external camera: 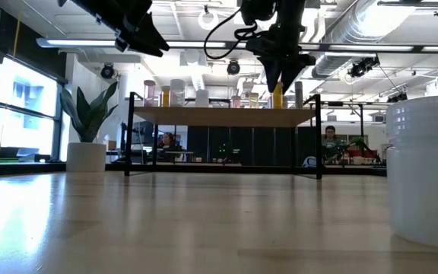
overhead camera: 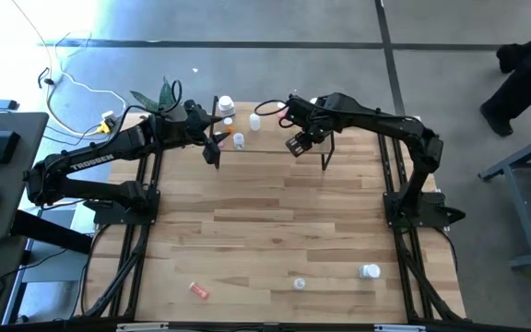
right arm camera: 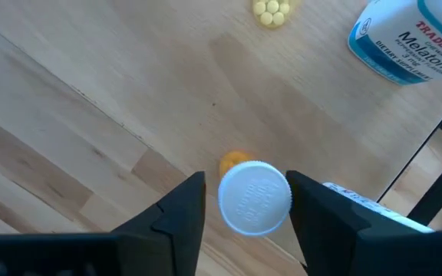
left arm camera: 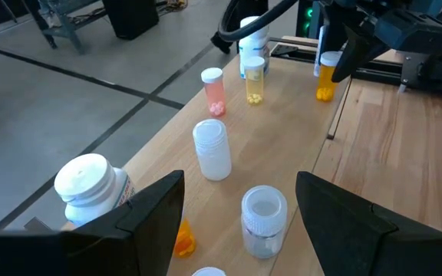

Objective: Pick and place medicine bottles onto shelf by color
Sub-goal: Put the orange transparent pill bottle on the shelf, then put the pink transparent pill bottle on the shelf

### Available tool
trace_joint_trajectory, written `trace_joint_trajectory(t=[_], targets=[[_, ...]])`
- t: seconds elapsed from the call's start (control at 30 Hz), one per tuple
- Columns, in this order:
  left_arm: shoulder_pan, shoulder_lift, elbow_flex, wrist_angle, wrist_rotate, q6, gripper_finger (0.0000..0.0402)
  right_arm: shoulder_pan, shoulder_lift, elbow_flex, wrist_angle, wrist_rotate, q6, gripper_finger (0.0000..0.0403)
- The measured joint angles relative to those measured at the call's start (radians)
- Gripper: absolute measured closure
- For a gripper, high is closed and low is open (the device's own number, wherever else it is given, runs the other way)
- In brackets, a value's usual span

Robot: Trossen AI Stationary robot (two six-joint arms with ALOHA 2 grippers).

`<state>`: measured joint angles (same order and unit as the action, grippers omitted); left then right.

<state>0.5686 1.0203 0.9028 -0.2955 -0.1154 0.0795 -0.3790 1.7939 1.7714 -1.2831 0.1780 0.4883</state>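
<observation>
The shelf (overhead camera: 275,138) stands at the table's far edge with several medicine bottles upright on it: pink (left arm camera: 213,92), yellow (left arm camera: 255,80), clear (left arm camera: 212,149) and white (left arm camera: 90,188). My right gripper (right arm camera: 244,207) points down over an orange bottle with a white cap (right arm camera: 255,196), which stands on the shelf board; its open fingers flank the cap. From the left wrist view the same bottle (left arm camera: 327,77) stands under those fingers. My left gripper (left arm camera: 240,230) hovers open above the shelf's left end, holding nothing. My right gripper comes from above, with one finger on each side of the orange bottle's white cap (right arm camera: 229,201). A gap shows beside one finger; the other finger (right arm camera: 313,207) stands right at the cap's rim, and I cannot tell whether it touches. The bottle stands upright on the shelf.
Three more bottles lie near the table's near edge: an orange one (overhead camera: 198,290), a small clear one (overhead camera: 300,283) and a white one (overhead camera: 370,271). A blue-labelled white bottle (right arm camera: 409,42) stands close to my right gripper. A potted plant (overhead camera: 159,95) sits at the far left corner.
</observation>
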Motion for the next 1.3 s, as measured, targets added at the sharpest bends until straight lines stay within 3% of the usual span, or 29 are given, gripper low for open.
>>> trace_joint_trajectory(t=[0.63, 1.07, 1.3], targets=[[-0.026, 0.0, 0.0, -0.058, -0.001, -0.024, 0.0163, 0.0, 0.001, 0.175, 0.0, 0.063, -0.084, 0.0224], [-0.253, 0.0, 0.0, -0.298, 0.0, -0.18, 0.0163, 0.0, 0.0, 0.249, -0.031, 0.014, -0.116, 0.0224], [-0.428, 0.0, 0.0, -0.422, 0.0, -0.415, 0.0163, 0.002, 0.0, 0.302, -0.053, 0.005, -0.175, 0.0224]])
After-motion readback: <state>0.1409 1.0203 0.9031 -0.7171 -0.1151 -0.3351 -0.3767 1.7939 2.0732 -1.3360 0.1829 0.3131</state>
